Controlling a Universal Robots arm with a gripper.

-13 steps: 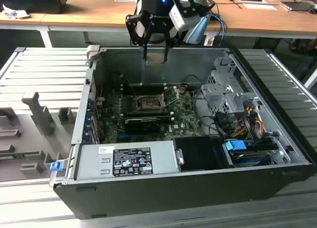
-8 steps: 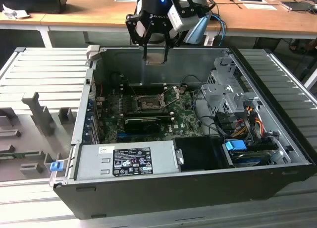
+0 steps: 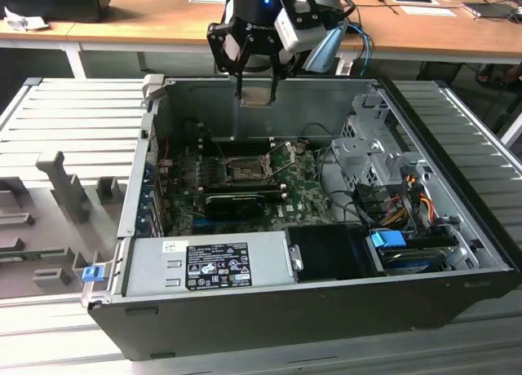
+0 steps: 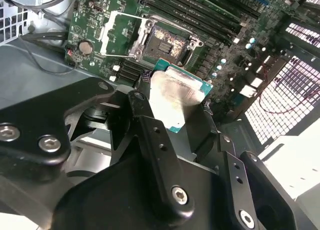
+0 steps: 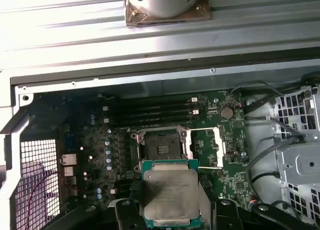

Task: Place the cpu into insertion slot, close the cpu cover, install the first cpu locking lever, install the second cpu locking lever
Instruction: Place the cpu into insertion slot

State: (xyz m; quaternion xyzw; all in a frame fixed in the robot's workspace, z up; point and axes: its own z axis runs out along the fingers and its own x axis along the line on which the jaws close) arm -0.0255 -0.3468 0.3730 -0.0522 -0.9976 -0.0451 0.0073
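First wrist view puts us at step one: our claw (image 5: 170, 212) clamps the chip (image 5: 170, 190), clear of the bare socket (image 5: 160, 149), cover (image 5: 219, 142) swung open; in the exterior view the socket lies at six o'clock from the claw. Seating calls for squared corners; we cannot make out pins

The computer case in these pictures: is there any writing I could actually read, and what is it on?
Nothing here can be read.
Print on the black label on the power supply: too small.
Print on the white sticker beside it: too small.
Top of the cpu, in both wrist views: smeared, no legible print.
Markings on the motherboard: too small.
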